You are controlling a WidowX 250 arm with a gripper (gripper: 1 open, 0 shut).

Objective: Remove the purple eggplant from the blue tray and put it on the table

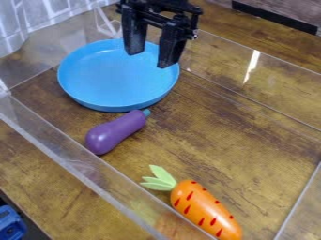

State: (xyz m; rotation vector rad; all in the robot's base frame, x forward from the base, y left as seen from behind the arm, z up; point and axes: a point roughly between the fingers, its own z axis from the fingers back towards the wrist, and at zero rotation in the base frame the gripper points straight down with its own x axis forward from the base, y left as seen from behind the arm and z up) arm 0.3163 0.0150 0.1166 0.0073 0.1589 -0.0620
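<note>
- Eggplant's unchanged spot is the brown wooden counter (238, 122), which fills the frame inside clear walls.
- Blue tray (94, 80) sits at the upper left with nothing in it.
- Black hand (150, 49) hangs above the tray's far edge, fingers apart, holding nothing.
- Orange carrot (201, 208) lies at the bottom, right of middle.
- Purple eggplant (115, 131) lies just below the tray, left of middle.

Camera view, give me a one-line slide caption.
Open gripper above the empty blue tray; purple eggplant lies on the table near an orange carrot.
</note>
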